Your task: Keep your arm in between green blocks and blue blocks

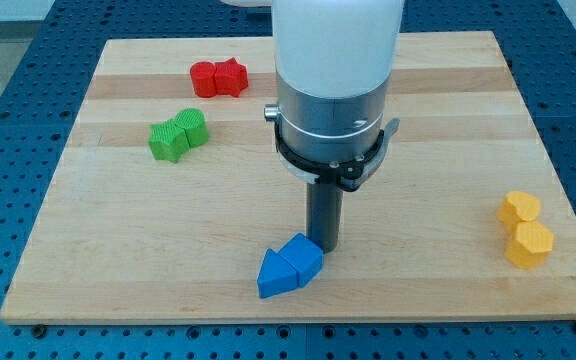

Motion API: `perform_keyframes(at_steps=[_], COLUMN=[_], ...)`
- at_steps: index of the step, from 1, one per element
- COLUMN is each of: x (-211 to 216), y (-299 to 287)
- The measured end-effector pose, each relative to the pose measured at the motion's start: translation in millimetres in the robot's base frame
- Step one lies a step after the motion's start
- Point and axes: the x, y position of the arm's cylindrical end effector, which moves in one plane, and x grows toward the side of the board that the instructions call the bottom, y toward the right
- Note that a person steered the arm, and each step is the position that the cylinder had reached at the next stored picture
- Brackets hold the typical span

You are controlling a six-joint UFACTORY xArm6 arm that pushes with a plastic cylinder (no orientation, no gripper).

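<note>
Blue blocks (290,266), a triangular piece and a cube pressed together, lie nearest the view's bottom on the wooden board (418,110). My tip (323,246) rests just behind them, touching or nearly so; it has no fingers. Farther up and left sit two joined green blocks (178,136), well apart from the tip.

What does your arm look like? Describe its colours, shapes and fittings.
My arm is a smooth white cylinder. Below it sits a silver metal collar ringed by a black clamp with a small bolt at the left and a grey curved tab at the right. From that hangs a straight dark rod ending at my tip. No cables or markings show.
</note>
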Motion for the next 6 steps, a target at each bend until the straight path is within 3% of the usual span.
perform_keyframes(at_steps=[2,6], x=[0,-57], y=[-7,-105])
